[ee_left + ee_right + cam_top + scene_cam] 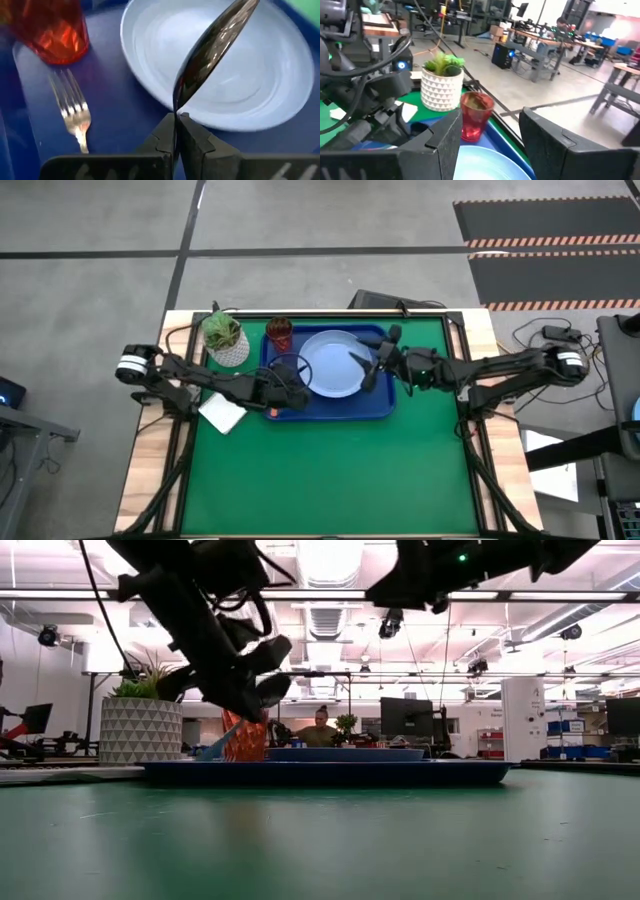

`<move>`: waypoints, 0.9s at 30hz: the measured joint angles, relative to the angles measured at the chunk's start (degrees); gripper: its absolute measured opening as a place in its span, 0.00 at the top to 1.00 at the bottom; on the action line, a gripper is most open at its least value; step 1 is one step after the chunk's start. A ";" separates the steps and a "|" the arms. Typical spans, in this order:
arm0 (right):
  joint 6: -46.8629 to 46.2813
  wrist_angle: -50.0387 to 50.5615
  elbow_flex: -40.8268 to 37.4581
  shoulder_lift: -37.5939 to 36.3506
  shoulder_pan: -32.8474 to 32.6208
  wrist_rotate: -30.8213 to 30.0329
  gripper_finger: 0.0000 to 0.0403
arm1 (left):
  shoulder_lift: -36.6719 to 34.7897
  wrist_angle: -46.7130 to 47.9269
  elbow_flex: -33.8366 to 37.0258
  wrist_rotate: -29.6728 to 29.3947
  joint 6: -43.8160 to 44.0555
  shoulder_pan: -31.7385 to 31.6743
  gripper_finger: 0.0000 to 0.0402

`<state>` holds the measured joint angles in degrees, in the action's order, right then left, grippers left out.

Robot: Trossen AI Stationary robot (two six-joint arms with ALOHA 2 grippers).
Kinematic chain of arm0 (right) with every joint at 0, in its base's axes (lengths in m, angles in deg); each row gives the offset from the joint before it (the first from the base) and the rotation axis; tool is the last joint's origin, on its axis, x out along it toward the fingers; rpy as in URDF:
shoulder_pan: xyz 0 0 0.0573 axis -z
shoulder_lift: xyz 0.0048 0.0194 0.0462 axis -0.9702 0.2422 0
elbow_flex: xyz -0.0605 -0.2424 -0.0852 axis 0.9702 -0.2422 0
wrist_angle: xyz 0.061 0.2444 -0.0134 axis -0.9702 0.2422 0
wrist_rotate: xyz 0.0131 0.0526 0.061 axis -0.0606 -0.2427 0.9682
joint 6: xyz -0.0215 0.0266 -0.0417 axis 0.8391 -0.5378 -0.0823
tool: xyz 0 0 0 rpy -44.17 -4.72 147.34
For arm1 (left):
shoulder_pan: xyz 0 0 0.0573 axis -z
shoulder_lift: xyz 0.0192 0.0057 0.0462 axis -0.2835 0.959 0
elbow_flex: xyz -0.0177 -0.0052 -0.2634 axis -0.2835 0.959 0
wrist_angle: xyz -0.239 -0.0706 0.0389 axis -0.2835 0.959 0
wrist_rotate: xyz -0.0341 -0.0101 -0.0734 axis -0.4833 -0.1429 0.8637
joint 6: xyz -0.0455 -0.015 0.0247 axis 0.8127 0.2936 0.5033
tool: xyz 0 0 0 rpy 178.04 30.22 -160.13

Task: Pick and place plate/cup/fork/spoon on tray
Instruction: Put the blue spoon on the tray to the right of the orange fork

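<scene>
The deep-blue tray (380, 408) lies at the table's far middle. On it rest the light-blue plate (335, 355), the dark-red cup (280, 333) at its far left corner, and the fork (72, 107), which lies flat beside the plate; its orange handle (272, 412) shows. My left gripper (176, 119) is above the tray's left part, shut on the spoon (215, 45), whose dark shiny bowl stands over the plate's edge. My right gripper (490, 150) is open and empty above the plate's right side (373, 368). My left gripper pinches the spoon between its two fingertips (192, 135), at the narrow neck (176, 107) just below the bowl. The bowl sticks out forward past the fingertips over the plate's rim. The handle is hidden behind the fingers.
A white pot with a green plant (225, 340) stands just left of the tray. A white folded cloth or pad (222, 415) lies on the mat near the tray's left near corner. The green mat's near half (330, 480) is free room.
</scene>
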<state>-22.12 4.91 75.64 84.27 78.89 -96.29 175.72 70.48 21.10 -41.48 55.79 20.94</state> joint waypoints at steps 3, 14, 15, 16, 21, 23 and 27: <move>-0.22 2.36 -0.73 -2.66 0.98 0.01 0.54 | 0.02 0.22 0.72 1.90 0.20 -0.64 1.00; -0.24 2.31 -2.62 -5.46 1.81 0.00 0.55 | 0.02 -0.09 1.15 1.19 1.75 -2.16 1.00; -0.20 2.29 -2.62 -5.44 1.81 0.00 0.55 | 0.01 0.01 1.20 1.16 1.75 -2.30 1.00; -0.18 2.31 -2.62 -5.44 1.81 0.00 0.55 | 0.02 -0.03 1.20 1.15 1.74 -2.52 1.00; -0.18 2.24 -2.64 -5.44 1.83 0.00 0.55 | 0.02 0.00 1.26 1.14 1.73 -3.49 1.00; -0.18 2.24 -2.64 -5.44 1.85 -0.01 0.55 | 0.02 -0.04 1.61 1.14 1.77 -3.94 1.00; 0.16 2.53 -2.64 -5.44 1.90 -0.02 0.55 | 0.02 -0.15 2.80 1.39 3.17 -4.80 1.00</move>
<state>-21.95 7.44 73.00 78.83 80.78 -96.31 175.74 70.33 23.90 -40.09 58.96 16.14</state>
